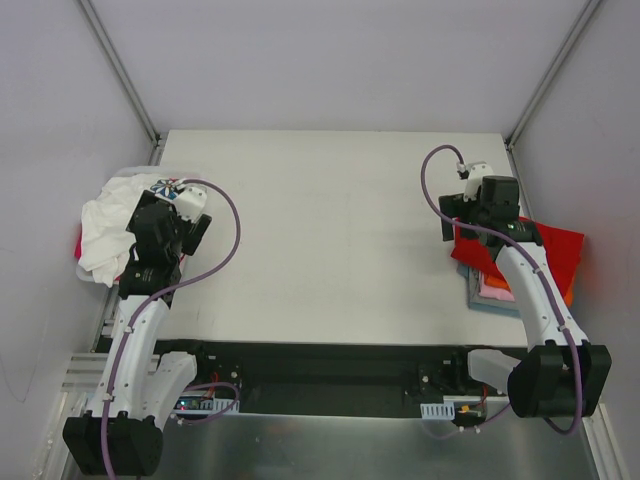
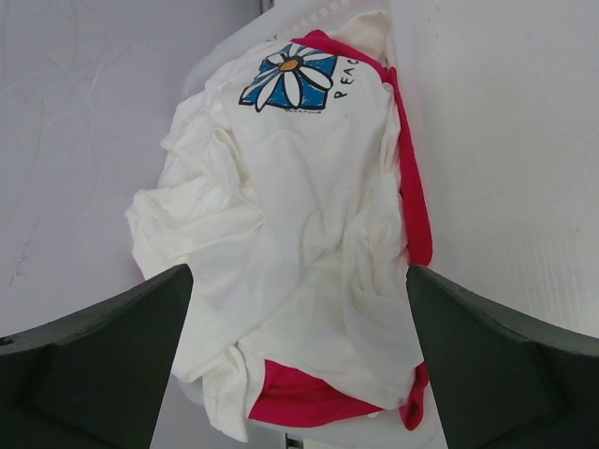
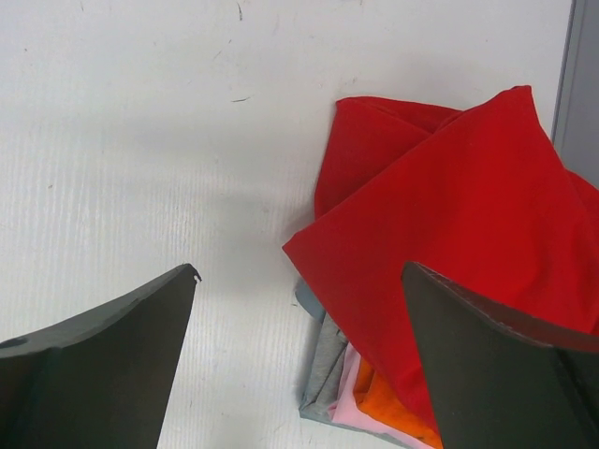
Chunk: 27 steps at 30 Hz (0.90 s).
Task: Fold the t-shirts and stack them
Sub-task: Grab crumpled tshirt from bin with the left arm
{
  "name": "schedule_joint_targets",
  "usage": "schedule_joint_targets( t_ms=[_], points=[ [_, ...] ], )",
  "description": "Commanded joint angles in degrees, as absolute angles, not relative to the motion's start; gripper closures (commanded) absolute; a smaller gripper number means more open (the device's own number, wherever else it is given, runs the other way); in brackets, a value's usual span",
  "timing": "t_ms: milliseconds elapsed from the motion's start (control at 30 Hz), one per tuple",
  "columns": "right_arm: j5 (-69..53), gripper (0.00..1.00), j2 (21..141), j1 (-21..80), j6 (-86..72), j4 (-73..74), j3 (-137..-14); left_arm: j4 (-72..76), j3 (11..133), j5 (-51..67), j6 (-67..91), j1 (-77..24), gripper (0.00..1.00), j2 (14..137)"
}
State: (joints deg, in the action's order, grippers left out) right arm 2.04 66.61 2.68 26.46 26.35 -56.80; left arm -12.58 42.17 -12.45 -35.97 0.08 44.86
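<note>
At the far left corner of the table (image 1: pixel 330 240), the white t-shirt (image 2: pixel 290 206) with the blue daisy print lies crumpled in a heap over a magenta t-shirt (image 2: pixel 299 398), which shows along the heap's right side and underneath. The left tool (image 2: pixel 298 273) hangs above the heap with its jaws spread wide, holding nothing. Near the table's right edge, the red t-shirt (image 3: pixel 449 234) sits loosely folded atop a stack (image 3: pixel 360 393) in which pink, orange and light-blue edges show. The right tool (image 3: pixel 299 269) hovers beside it, likewise wide and empty.

The white t-shirt looks light, limp and prone to bunching. A shallow pinch on one layer near the collar or a shoulder should lift it free of the magenta one. Where the collar lies is hard to make out, possibly at the end by the print. A deep grab would likely catch both.
</note>
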Motion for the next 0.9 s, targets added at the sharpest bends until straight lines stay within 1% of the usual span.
schedule_joint_targets(
  t_ms=[0,133,200,367,500,633,700,733,800,867],
  points=[
    [0.88,0.04,65.48,2.90,27.25,25.40,-56.78,-13.27,45.34,-13.09,-40.24,0.35,0.01,44.82],
    [0.62,0.04,65.83,2.90,27.33,25.66,-56.87,-17.40,48.16,-14.58,-43.41,0.35,0.01,46.23],
    [0.44,0.04,66.00,2.90,27.33,25.75,-56.95,-17.75,49.65,-17.03,-46.12,0.26,0.01,46.58],
    [0.53,0.04,66.36,2.90,27.25,26.54,-57.39,-19.68,53.96,-18.54,-49.13,0.35,0.01,48.07],
    [0.44,0.04,66.18,2.90,26.98,27.07,-57.74,-27.13,59.92,-18.89,-51.84,0.35,0.01,53.07],
    [-2.19,0.04,65.92,2.90,26.46,28.21,-58.53,-28.82,63.36,-22.50,-56.51,0.44,0.01,57.30],
    [-2.90,0.04,65.92,2.81,25.93,29.26,-59.32,-32.06,67.99,-19.18,-55.30,0.53,0.01,58.61],
    [-3.34,0.04,66.00,2.90,25.75,29.62,-59.59,-36.69,70.12,-17.25,-54.15,0.44,0.01,59.41],
    [-4.91,0.04,66.00,2.90,25.49,30.49,-59.85,-40.85,74.50,-13.82,-50.91,0.53,0.03,62.12],
    [-5.62,0.04,65.92,2.90,25.49,30.94,-60.20,-43.75,75.15,-11.70,-49.49,0.44,0.04,63.19]
  ],
)
